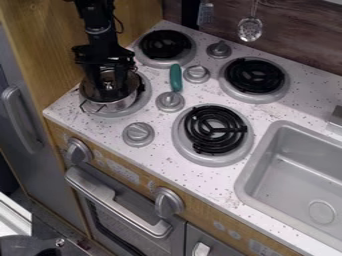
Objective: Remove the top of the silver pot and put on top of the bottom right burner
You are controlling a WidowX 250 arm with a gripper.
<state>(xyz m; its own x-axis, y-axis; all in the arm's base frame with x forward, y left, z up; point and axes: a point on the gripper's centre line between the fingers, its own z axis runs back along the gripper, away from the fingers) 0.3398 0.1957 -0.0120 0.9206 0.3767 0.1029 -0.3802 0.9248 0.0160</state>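
The black gripper [109,82] is at the upper left, hanging down over the silver pot [119,105]. Its fingers stand apart, open, one on each side of the small knob of the pot's lid [108,85]. The lid lies on the pot, partly hidden by the gripper. Beneath the pot is the front left burner [142,98], its grey rim showing around the base. The bottom right burner [215,129], a black coil in a grey ring, has nothing on it.
Two more burners, the back left [165,45] and back right [255,76], lie behind. A teal-handled thing [176,77] stands among grey knobs between the burners. The grey sink [294,175] is at the right. A wooden side panel [53,50] borders the stove's left.
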